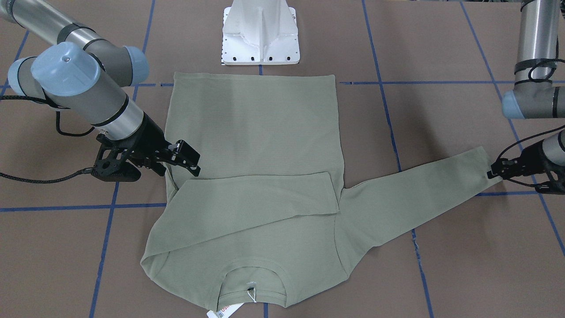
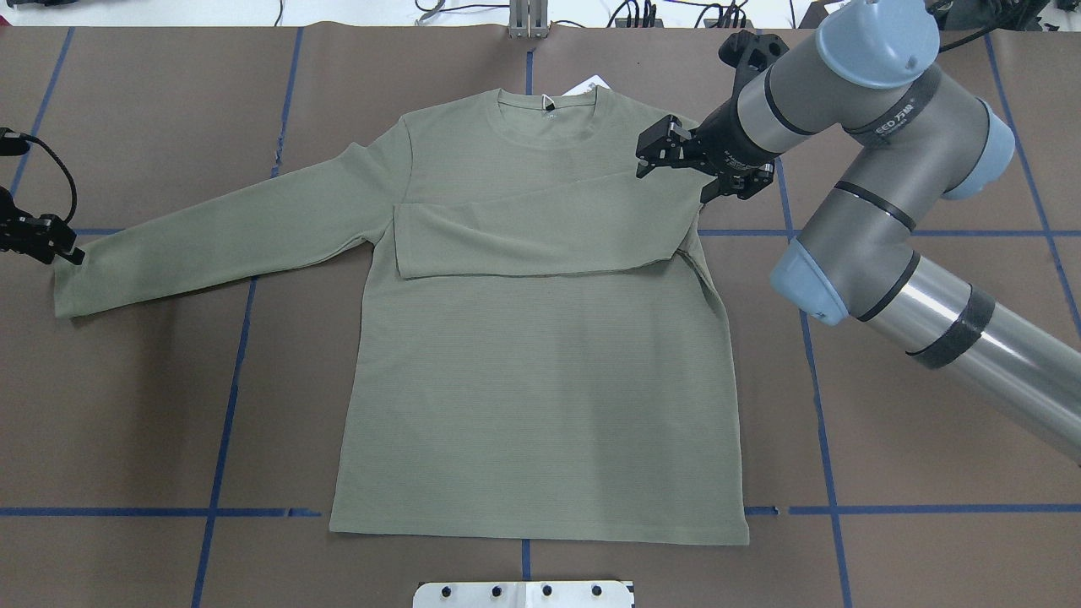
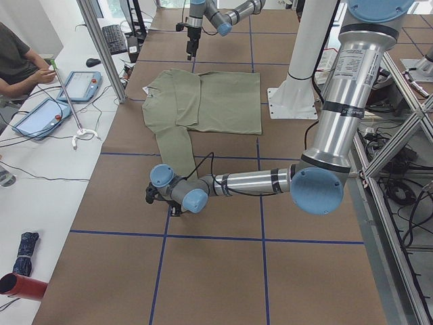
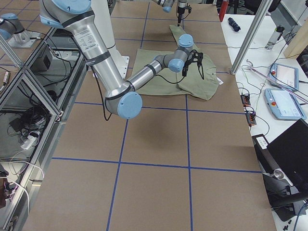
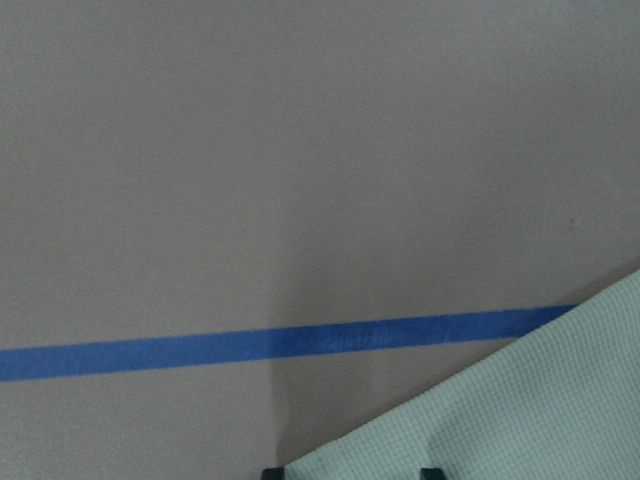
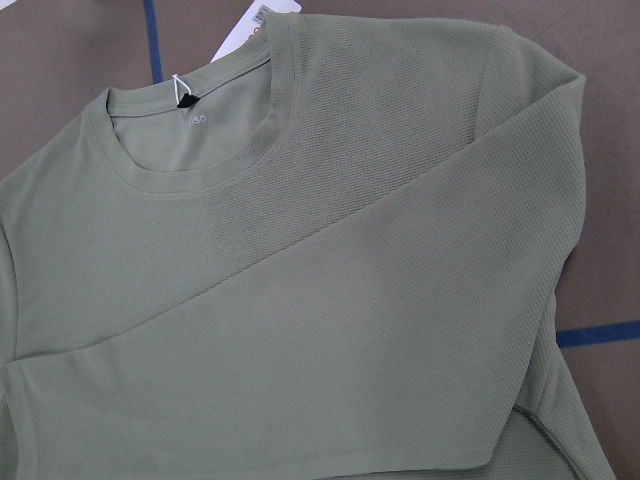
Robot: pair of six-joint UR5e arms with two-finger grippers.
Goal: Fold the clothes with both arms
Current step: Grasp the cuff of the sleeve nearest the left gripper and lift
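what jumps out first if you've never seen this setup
An olive-green shirt lies flat in the middle of the brown table, one sleeve already folded across the chest while the other sleeve stretches out toward the robot's left. The left claw sits at that outstretched cuff, and the right claw hovers, fingers spread, over the shoulder beside the folded sleeve.

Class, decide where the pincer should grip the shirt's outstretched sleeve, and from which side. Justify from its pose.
Grip the outstretched sleeve at its cuff, coming from beyond that end. It lies flat, straight out from the shirt, so the cuff is its free edge; the left pincer sits there.
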